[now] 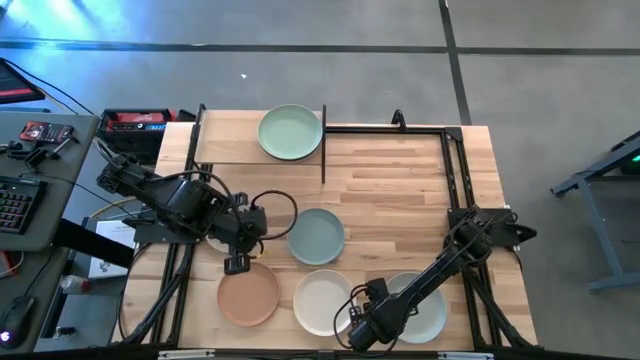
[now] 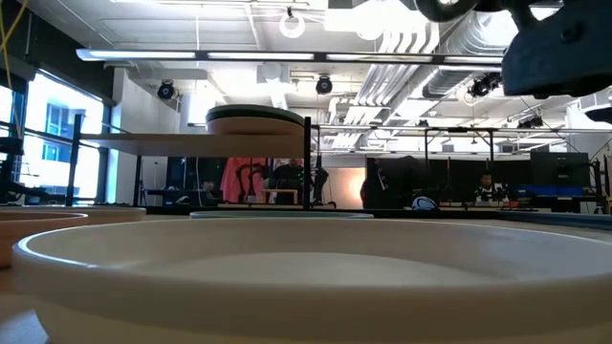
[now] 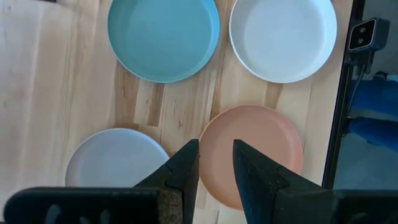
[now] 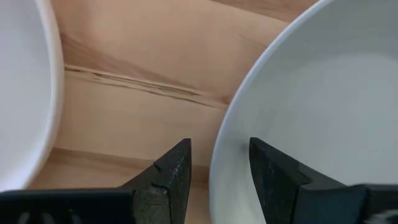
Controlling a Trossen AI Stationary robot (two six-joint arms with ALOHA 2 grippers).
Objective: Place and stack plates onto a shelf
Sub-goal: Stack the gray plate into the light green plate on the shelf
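A green plate (image 1: 290,132) lies on the shelf (image 1: 225,150) at the far left; the low view shows both the plate (image 2: 256,119) and the shelf (image 2: 143,143). On the table lie a blue-grey plate (image 1: 316,236), a terracotta plate (image 1: 249,296), a cream plate (image 1: 323,302) and a pale grey-green plate (image 1: 425,310). My left gripper (image 3: 216,165) hangs open above the terracotta plate (image 3: 261,149), beside a grey plate (image 3: 115,158). My right gripper (image 4: 217,165) points down, open. Its fingers straddle the rim (image 4: 227,143) of a pale plate; I see no touch.
A black metal frame (image 1: 450,160) runs round the table's edges. A side table with a keyboard and tools (image 1: 40,140) stands to the left. A small camera (image 3: 364,34) sits on the frame at the near edge. Bare wood (image 1: 400,190) shows to the right of the shelf.
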